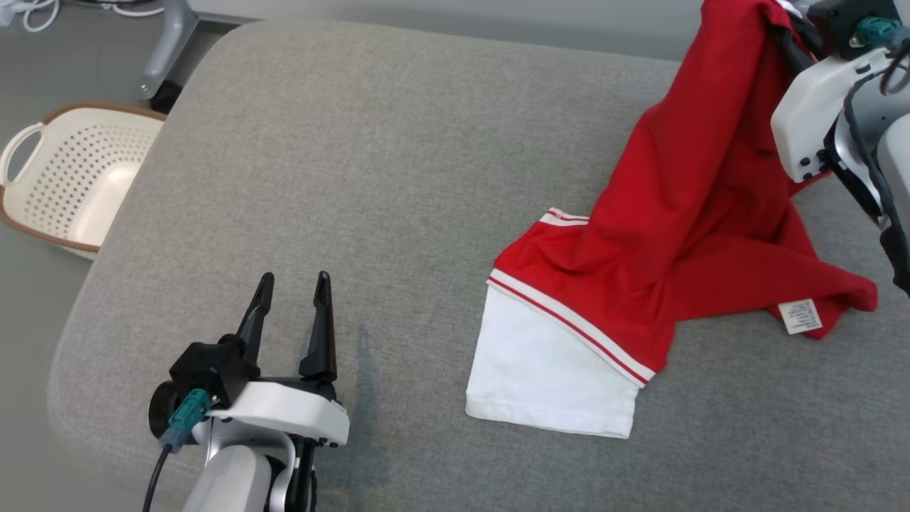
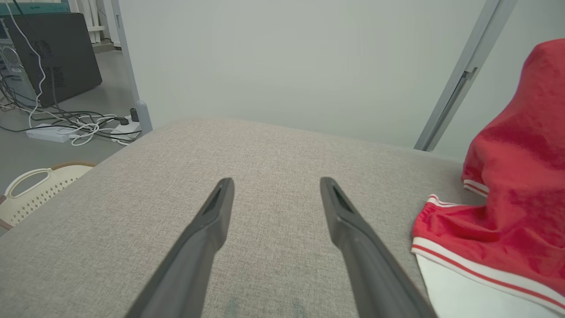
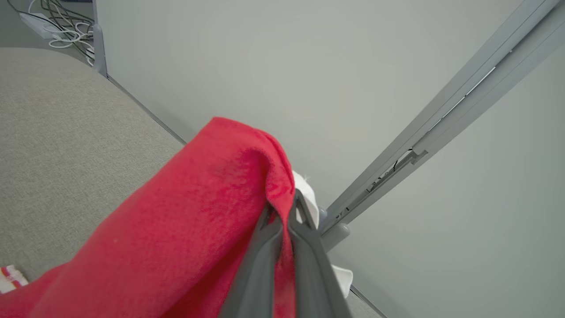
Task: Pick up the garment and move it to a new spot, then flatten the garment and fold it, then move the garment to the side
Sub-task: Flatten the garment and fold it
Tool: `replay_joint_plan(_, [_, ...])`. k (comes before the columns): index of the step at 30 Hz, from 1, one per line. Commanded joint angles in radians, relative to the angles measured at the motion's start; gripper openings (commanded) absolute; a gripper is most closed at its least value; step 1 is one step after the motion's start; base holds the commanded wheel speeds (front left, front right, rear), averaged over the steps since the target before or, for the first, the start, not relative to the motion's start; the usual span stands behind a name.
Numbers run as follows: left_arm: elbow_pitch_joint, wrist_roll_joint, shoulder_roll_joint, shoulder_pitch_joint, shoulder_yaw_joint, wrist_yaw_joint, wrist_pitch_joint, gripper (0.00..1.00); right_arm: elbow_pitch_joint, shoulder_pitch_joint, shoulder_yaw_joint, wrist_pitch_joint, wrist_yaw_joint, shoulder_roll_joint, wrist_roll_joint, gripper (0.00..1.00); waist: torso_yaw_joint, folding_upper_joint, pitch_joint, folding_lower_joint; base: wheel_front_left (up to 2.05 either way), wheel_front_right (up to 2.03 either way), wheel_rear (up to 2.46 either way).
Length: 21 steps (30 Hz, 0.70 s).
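See right claw [image 3: 282,207] raised at far right, fingers pressed together, pinching a fold of the red garment [image 1: 682,213], with a bit of white fabric showing at the tips. Confirm from head view: gripped end lifted off the tabletop [image 1: 398,142], cloth hanging down and left from it in a slack drape. Find the rest of the garment lying on the right half of the tabletop: red body bunched, white panel [image 1: 554,377] flat at the near-left of the pile, red-and-white striped band between panel and body. Spot a white label [image 1: 800,316] on the red edge at near right, print too small to read.

See left claw [image 1: 295,281] at near left, low over bare grey fabric, fingers spread wide, nothing between them, well apart from the garment. Its fingertips don't touch the surface.

Note cream perforated basket [image 1: 78,178] with brown rim on the floor, off the left edge of the tabletop. Note tangle of cables [image 2: 79,128] and a dark computer case [image 2: 48,53] on the floor past the far-left corner, a plain pale wall behind, and a slanted grey metal post [image 3: 441,119] at far right.
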Motion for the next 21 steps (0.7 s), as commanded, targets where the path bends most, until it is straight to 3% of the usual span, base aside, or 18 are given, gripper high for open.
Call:
replay_joint_plan(1, [-0.001, -0.008, 0.004, -0.021, -0.007, 0.006, -0.005, 1.00, 0.042, -0.020, 0.014, 0.003, 0.000, 0.004, -0.011, 0.00, 0.022, 0.0000, 0.016, -0.0001, 0.00, 0.00, 0.00])
replay_joint_plan(2, [-0.001, -0.010, 0.004, -0.023, -0.013, 0.007, -0.005, 1.00, 0.067, -0.033, 0.021, -0.001, 0.000, 0.007, -0.018, 0.00, 0.029, 0.0000, 0.020, -0.0001, 0.00, 0.00, 0.00])
replay_joint_plan(3, [-0.001, -0.014, 0.004, -0.027, -0.019, 0.007, -0.005, 1.00, 0.095, -0.048, 0.019, -0.013, 0.000, 0.008, -0.025, 0.12, 0.036, 0.0000, 0.024, -0.0001, 0.00, 0.00, 0.00])
replay_joint_plan(4, [-0.002, -0.016, 0.004, -0.031, -0.023, 0.010, -0.005, 1.00, 0.119, -0.061, 0.016, -0.031, 0.000, 0.011, -0.037, 0.49, 0.040, 0.0000, 0.028, -0.0001, 0.00, 0.00, 0.00])
replay_joint_plan(5, [-0.004, -0.018, 0.003, -0.033, -0.027, 0.011, -0.005, 1.00, 0.144, -0.064, 0.016, -0.049, 0.000, 0.018, -0.045, 1.00, 0.043, 0.0000, 0.030, -0.0001, 0.00, 0.00, 0.00])
replay_joint_plan(13, [-0.004, -0.003, 0.004, -0.013, -0.016, 0.020, -0.005, 1.00, 0.245, -0.020, 0.036, -0.189, 0.000, 0.081, -0.007, 1.00, 0.007, 0.0000, 0.023, -0.0001, 0.00, 0.00, 0.00])
replay_joint_plan(21, [-0.001, 0.028, 0.004, 0.007, 0.013, 0.006, -0.005, 1.00, 0.197, 0.076, 0.056, -0.292, 0.000, 0.039, 0.072, 1.00, -0.096, 0.0000, -0.007, -0.0001, 0.00, 0.00, 0.00])
